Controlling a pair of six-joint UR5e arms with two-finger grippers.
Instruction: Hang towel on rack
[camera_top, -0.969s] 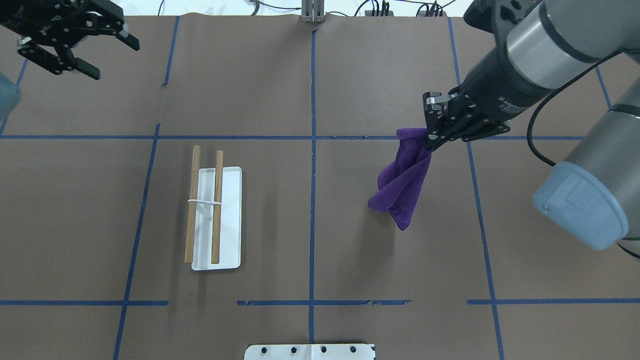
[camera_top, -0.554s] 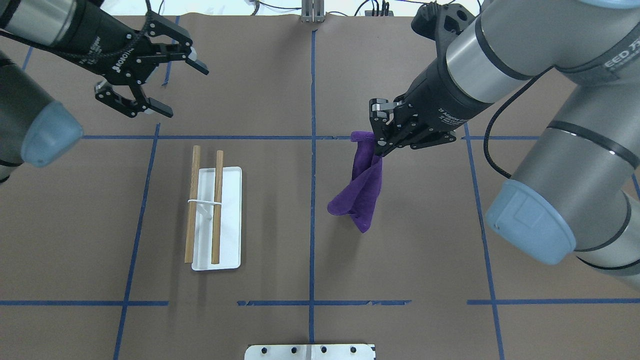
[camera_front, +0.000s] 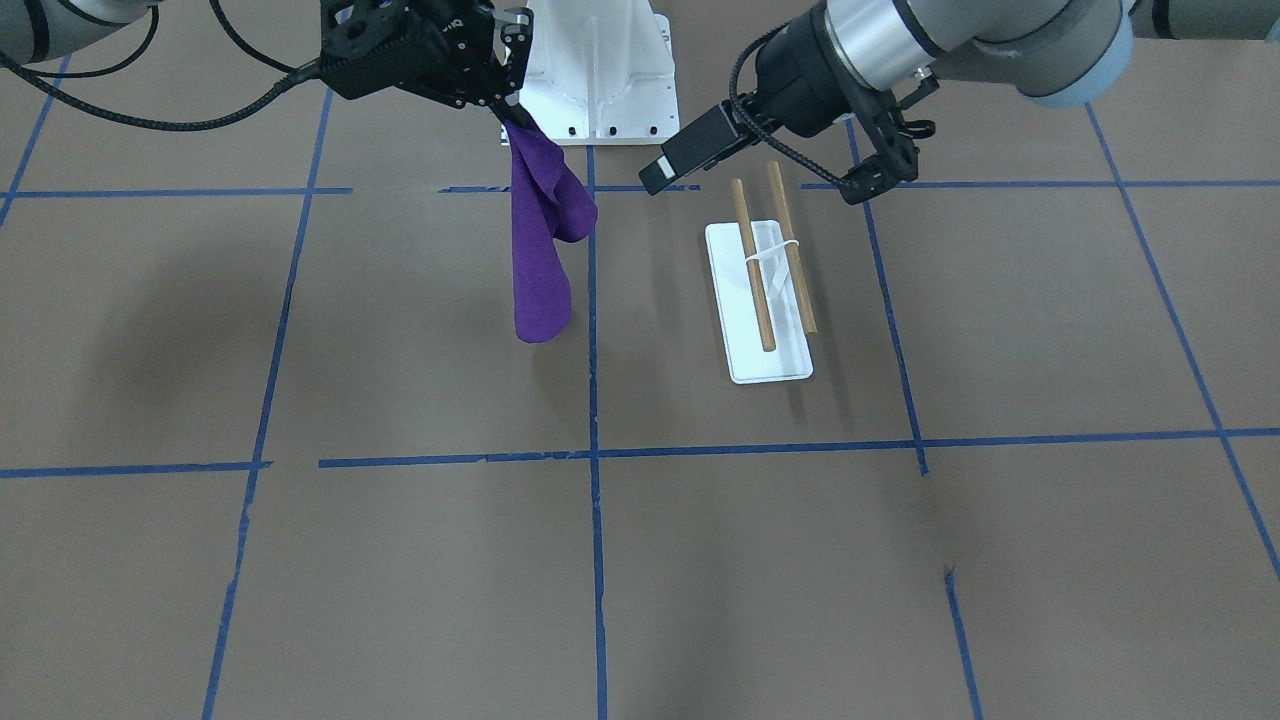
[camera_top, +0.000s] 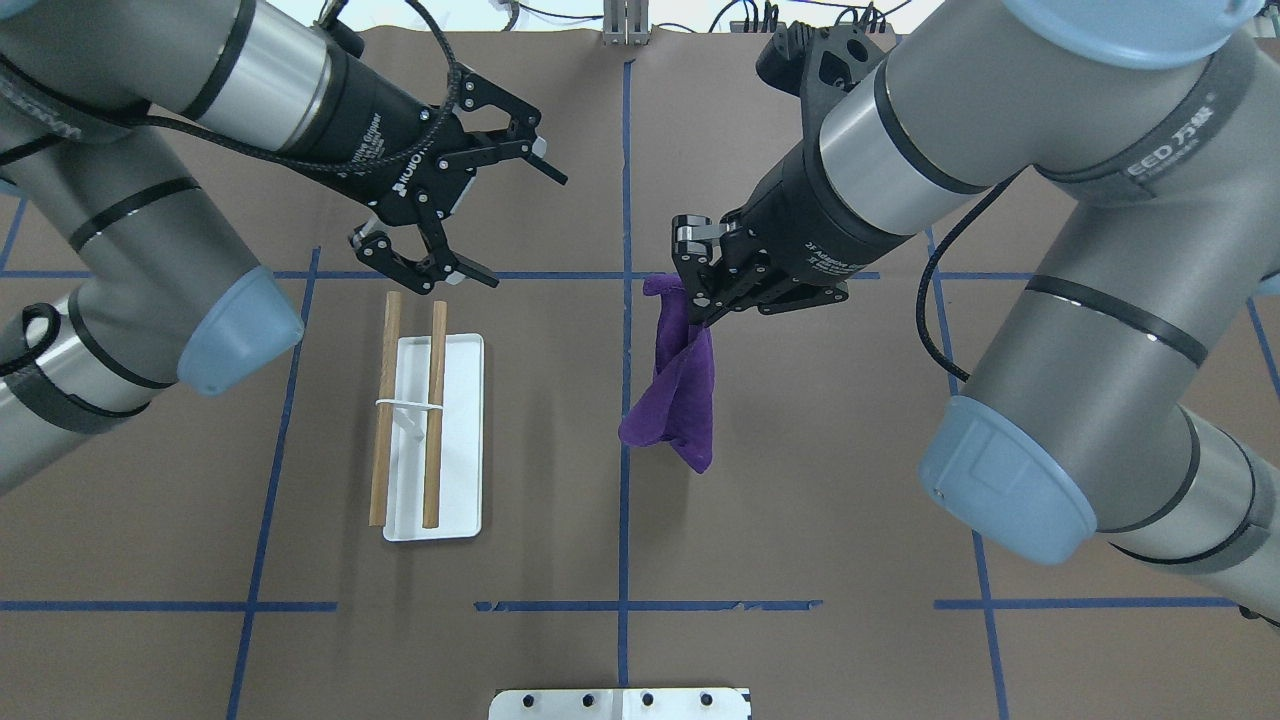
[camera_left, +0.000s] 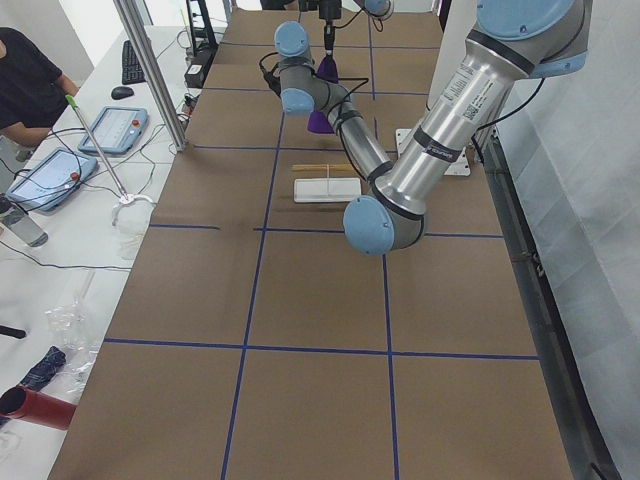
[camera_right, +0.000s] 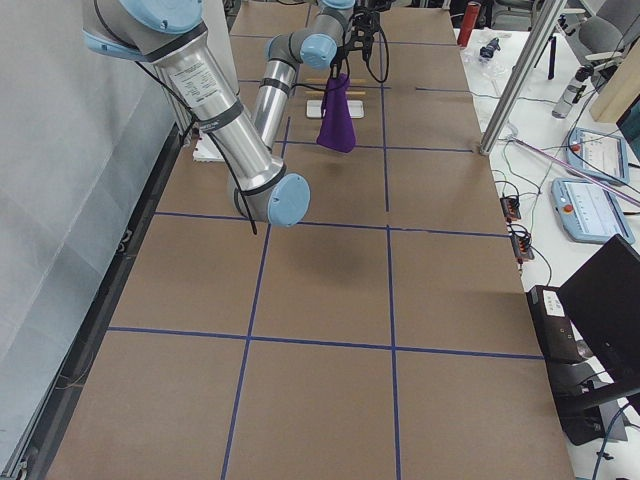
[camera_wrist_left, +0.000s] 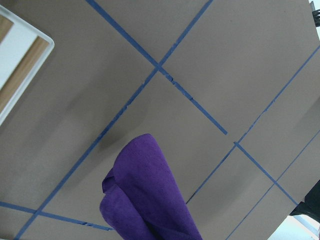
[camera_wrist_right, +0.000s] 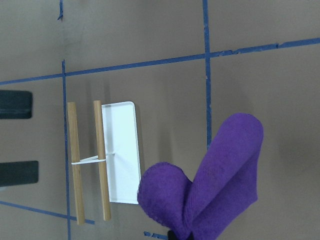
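right fingers (camera_top: 698, 300) clenched on the towel (camera_top: 680, 390), which dangles below them; left fingers (camera_top: 462, 270) spread, empty, just beyond the rack (camera_top: 458, 440). i'd carry it high, then lower across both dowels (camera_top: 436, 400).

Overhead and front-facing cameras look steeply down from opposite sides, sharing the rack (camera_top: 432, 430).

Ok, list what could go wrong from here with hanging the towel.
The towel hangs bunched from one pinch in the right gripper, so it may drape lopsided over the dowels of the rack and slide off. The open left gripper hovers by the rack's far end, where the arms could clash.
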